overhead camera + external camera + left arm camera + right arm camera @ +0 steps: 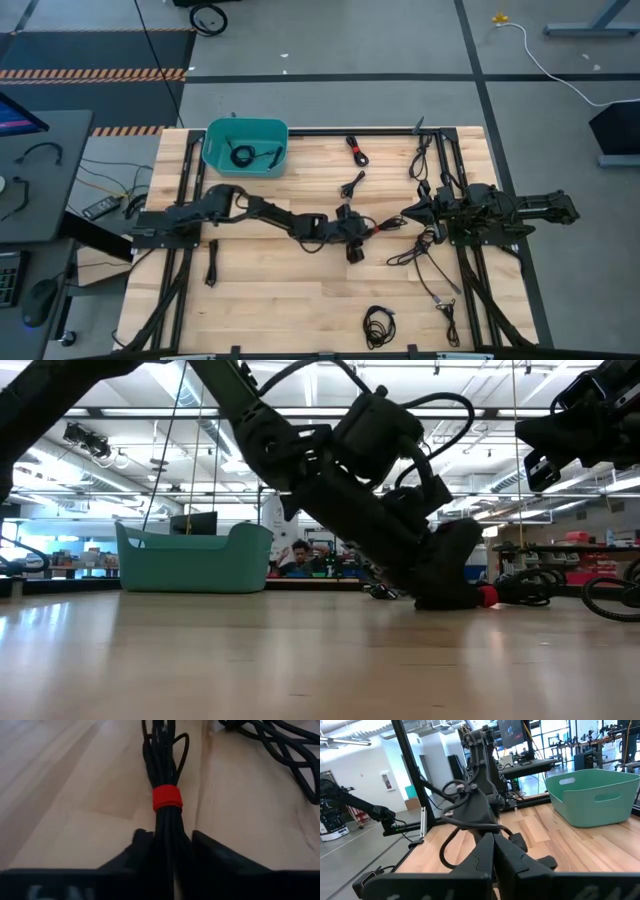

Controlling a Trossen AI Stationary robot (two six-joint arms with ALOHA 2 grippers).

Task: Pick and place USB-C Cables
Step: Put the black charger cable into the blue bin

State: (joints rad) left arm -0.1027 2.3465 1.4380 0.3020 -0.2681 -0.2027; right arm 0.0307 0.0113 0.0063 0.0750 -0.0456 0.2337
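A black USB-C cable bundle [165, 775] bound with a red tie [167, 797] lies on the wooden table near its middle. My left gripper [366, 229] is low over the table and shut on this bundle; it also shows in the low view [468, 598]. My right gripper [407, 214] hangs above the table just right of the bundle, shut and empty, and points toward the left arm [492, 840]. The teal bin [245, 147] stands at the far left with one cable coil [241, 155] and another black cable in it. My left gripper pinches the bundle between its two fingers [137, 847], on the stretch just short of the red tie [167, 827]. The fingers come slanting down from the table's left and lie along the bundle. The bundle lies on the table beyond the fingertips.
More black cables lie about: two at the far middle [357, 150] [352, 185], one at the far right [421, 160], a loose one under the right arm [415, 250], a coil at the near edge [380, 325], one at the left [212, 265]. Black frame rails cross the table.
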